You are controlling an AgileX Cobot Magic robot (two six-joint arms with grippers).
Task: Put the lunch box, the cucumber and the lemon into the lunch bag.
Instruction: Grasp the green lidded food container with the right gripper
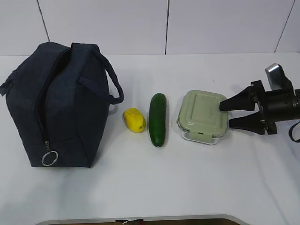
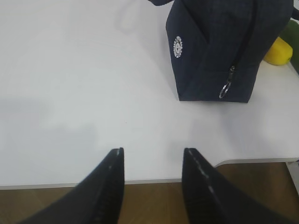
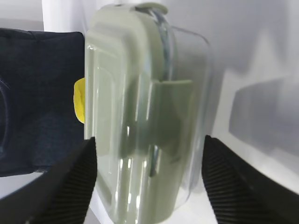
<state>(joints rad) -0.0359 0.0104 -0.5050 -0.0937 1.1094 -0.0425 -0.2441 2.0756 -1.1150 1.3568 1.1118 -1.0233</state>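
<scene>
While the right gripper (image 1: 226, 115) lies level with the table (image 1: 197, 183), its two black fingers (image 1: 236, 101) stand spread one above the other at the box's (image 1: 202, 116) right edge, one over the lid, one low beside the glass. In the right wrist view the box (image 3: 140, 121) fills the gap between the fingers, with a sliver of space on each side; jaws released, nothing clamped. The box sits flat on the table, pale green lid up, glass showing below.

Just left of the box: cucumber (image 1: 157, 119), lying far-to-near. Just left of that: lemon (image 1: 134, 120), close to the cucumber but apart from it. Further left: bag (image 1: 58, 105), upright, zipper running down its near end to a silver ring pull (image 1: 49, 158), strap arching toward the lemon.

Left gripper (image 2: 152, 161) hovers over the table's near-left edge, jaws part open, empty; bag (image 2: 219, 46) well beyond it to the right.
</scene>
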